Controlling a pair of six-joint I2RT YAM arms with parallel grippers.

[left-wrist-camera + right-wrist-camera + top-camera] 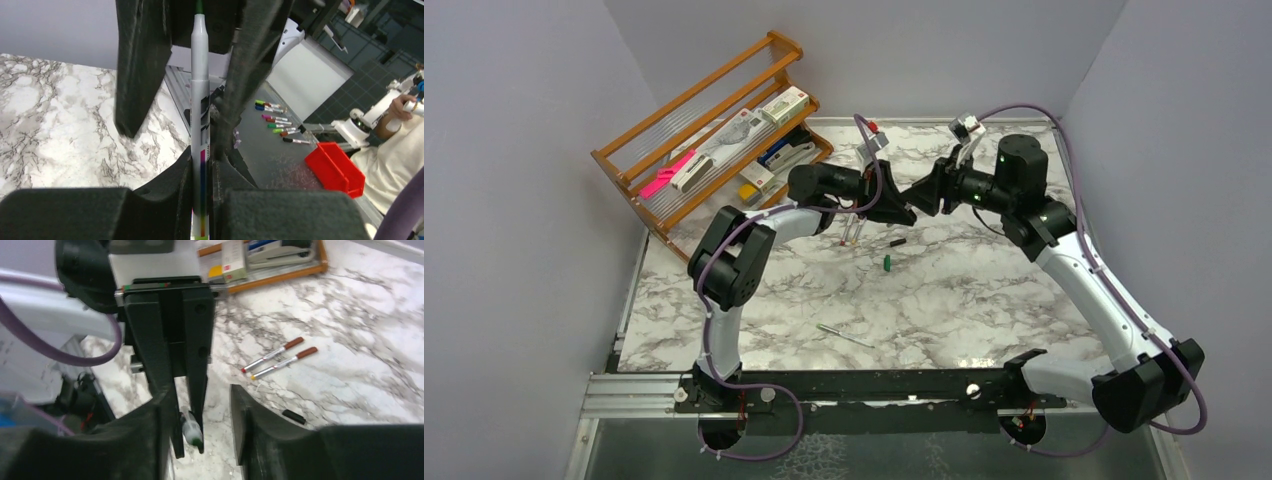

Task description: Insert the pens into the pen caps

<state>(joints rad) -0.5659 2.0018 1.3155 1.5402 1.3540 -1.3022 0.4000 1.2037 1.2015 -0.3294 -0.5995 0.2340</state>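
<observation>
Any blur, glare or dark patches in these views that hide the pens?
Top external: evenly lit, sharp, faint shadows. Left wrist: left tool dark and soft up close, its gripped pen clear. Right wrist: right tool blurred, two lying pens slightly soft.

One pen (200, 100) held, three lying, two caps loose.
The held pen is white-grey with a green tip, clamped lengthwise in the left gripper (201, 165). On the table (984, 300) two pens (272, 355) lie side by side, each with a red-brown cap (294, 343) on one end. A fourth pen (844, 336) lies alone — well apart. A green cap (888, 262) and a dark cap (897, 242) lie near each other.
</observation>
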